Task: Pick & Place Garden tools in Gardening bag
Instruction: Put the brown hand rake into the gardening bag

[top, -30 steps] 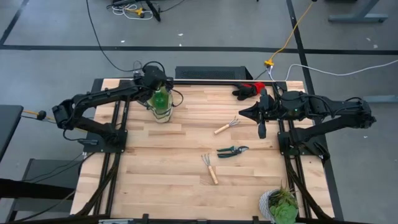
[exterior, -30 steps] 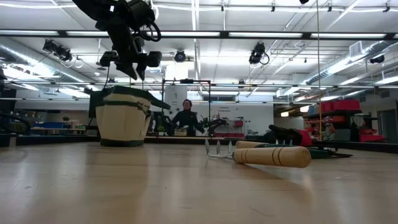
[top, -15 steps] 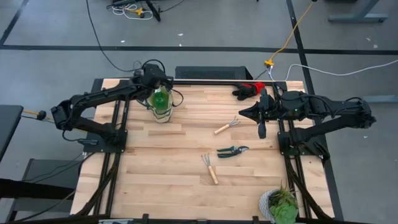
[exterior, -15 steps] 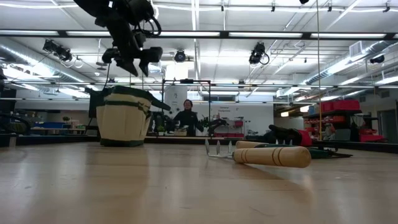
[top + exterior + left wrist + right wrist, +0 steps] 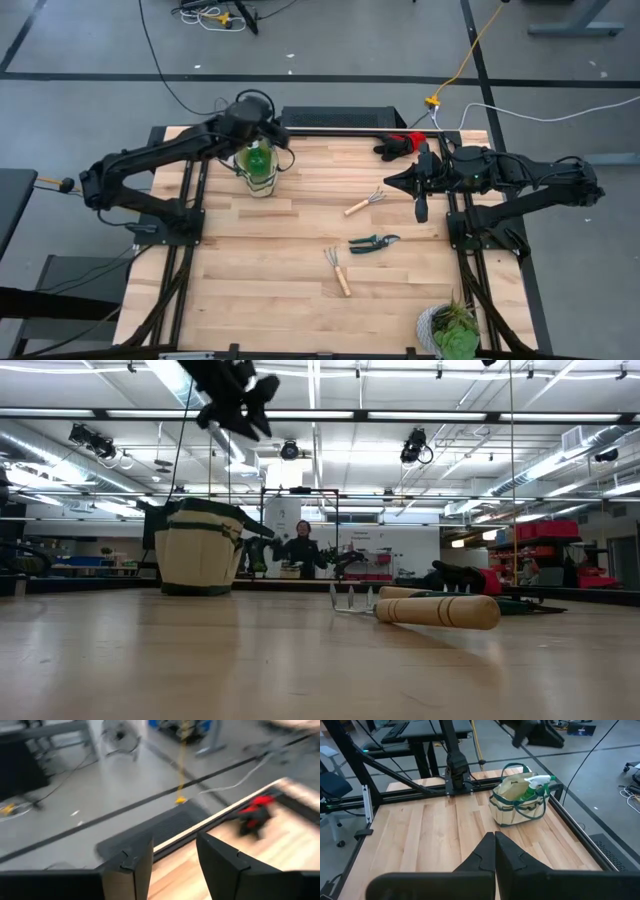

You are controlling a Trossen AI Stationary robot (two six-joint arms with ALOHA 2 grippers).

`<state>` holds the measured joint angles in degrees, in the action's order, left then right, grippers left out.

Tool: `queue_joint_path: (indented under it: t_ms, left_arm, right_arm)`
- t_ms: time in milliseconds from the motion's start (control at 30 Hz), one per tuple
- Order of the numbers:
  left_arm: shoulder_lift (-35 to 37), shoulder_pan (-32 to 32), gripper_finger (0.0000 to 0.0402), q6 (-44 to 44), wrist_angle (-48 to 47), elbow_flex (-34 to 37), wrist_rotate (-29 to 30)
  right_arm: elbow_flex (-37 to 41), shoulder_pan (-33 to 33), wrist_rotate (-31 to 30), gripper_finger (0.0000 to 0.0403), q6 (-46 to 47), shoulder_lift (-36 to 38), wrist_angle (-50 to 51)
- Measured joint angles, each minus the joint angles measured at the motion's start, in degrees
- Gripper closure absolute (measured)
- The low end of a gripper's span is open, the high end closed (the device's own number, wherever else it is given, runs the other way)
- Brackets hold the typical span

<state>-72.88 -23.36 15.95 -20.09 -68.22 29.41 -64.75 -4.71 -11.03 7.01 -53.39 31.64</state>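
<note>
Gardening bag point(image 5: 260, 171), a small beige canvas bucket, stands upright near the table's far left corner and already holds a bright green spray bottle point(image 5: 536, 783) with a white trigger head, which stands up out of its mouth. Above and slightly behind the bag hangs the left gripper point(image 5: 268, 122), lifted clear of the rim; its own wrist view shows the two fingers point(image 5: 131, 870) spread apart with nothing between them. By that evidence one item counts as stowed and the rest remain on the wooden table point(image 5: 260, 260). Toward the middle lies a wooden-handled mini rake point(image 5: 338, 271), nearest the front edge; a second mini rake point(image 5: 365, 203) lies farther back and to its right, and between the two, slightly right, rest the pruning shears point(image 5: 374, 242), dark-handled and flat on the boards. At the far edge, right of centre, the red-and-black gloves point(image 5: 401, 144) lie in a heap. The right gripper point(image 5: 421, 212) waits over the table's right side, just beside the second rake but not touching it, its fingers point(image 5: 487, 851) pressed together and empty. A potted plant point(image 5: 449, 329) sits at the front right corner, apart from the tools. Four items are therefore still to be picked and placed, and the task is judged to be at an early stage.
</note>
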Motion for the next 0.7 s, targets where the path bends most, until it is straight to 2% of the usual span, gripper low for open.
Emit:
queue_joint_path:
  t_ms: [267,700]
  left_arm:
    - [-0.07,6.22,0.0262,-2.71,-0.23,-5.25,-1.23]
    - [-0.07,13.53,0.0283,-3.75,-3.09,-5.42,-2.71]
  right_arm:
    - [0.00,0.00,-0.02,0.0403,-0.02,0.00,0.03]
    - [0.00,0.00,0.02,0.0403,-0.03,0.00,0.07]
